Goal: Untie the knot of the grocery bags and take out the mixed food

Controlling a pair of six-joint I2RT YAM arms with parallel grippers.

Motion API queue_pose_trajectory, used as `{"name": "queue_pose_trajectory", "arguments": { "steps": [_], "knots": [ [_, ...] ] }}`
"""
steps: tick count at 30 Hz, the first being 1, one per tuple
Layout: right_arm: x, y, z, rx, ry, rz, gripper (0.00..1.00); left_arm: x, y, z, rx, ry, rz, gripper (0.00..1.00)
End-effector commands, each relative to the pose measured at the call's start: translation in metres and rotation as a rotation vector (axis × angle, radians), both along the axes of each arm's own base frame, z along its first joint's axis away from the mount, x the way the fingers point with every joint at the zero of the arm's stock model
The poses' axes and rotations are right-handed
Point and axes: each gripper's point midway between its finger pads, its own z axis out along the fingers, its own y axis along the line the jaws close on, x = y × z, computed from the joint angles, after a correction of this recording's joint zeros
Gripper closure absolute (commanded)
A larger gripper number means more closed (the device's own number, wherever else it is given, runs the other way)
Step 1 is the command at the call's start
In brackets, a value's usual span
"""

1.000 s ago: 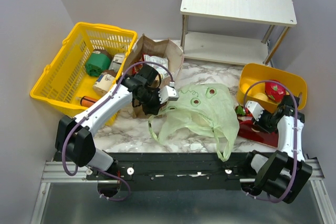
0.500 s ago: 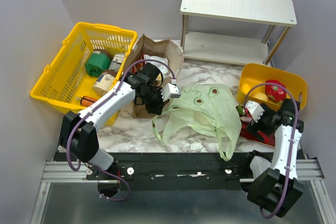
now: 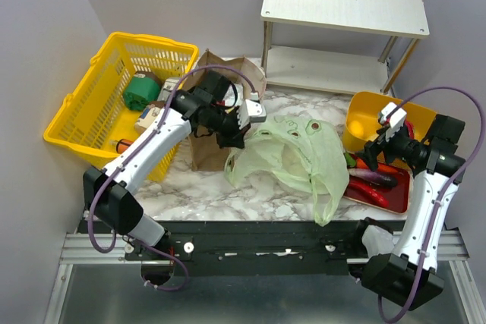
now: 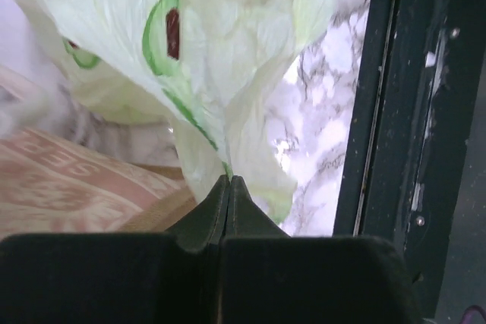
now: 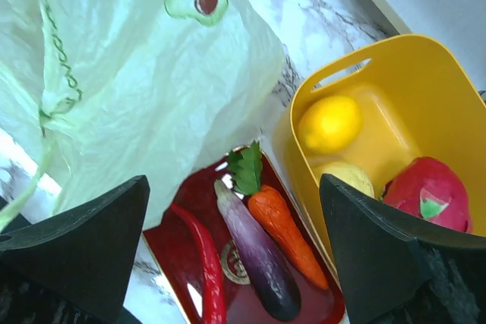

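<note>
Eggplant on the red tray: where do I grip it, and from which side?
Probably across its thick middle, straight down from above. The eggplant lies flat on the red tray, carrot close along one side, chili on the other, so the jaws should span its narrow width.

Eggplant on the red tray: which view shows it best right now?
Right wrist view: the eggplant lies whole and close, between the chili and the carrot. The top view shows it small. The left wrist view misses it.
</note>
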Motion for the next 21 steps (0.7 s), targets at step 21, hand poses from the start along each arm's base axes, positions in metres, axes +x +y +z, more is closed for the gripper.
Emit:
{"name": "queue_pose_trajectory", "arguments": {
  "steps": [21],
  "knots": [
    [0.111, 0.072, 0.11, 0.454, -0.037, 0.019, 0.0, 0.107, 0.107, 0.451, -0.463, -1.35, 0.842, 1.0]
  ]
}}
